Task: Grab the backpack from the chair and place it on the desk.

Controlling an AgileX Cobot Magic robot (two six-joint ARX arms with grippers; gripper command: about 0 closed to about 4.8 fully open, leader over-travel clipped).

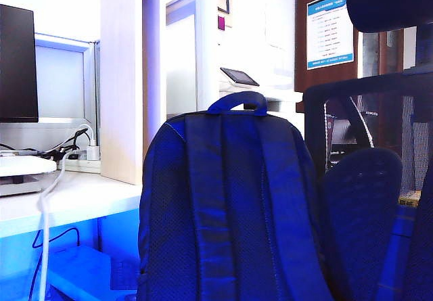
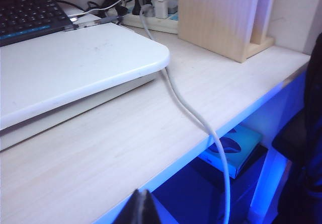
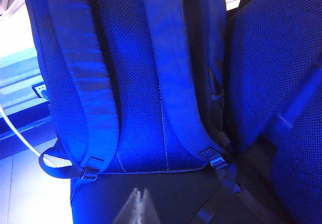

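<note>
Backpack (image 1: 230, 206) base cut off against chair (image 1: 369, 199), my left gripper (image 2: 142, 206) pinched together above desk (image 2: 151, 133), my right gripper (image 3: 137, 206) pressed together, empty, near strap buckles.

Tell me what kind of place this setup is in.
Most likely an office workstation: a desk with a monitor and keyboard, a mesh-backed chair holding a backpack, and a notice posted behind.

mesh-cloth backpack (image 1: 230, 213), pale wood-grain desk (image 2: 151, 138)
</note>
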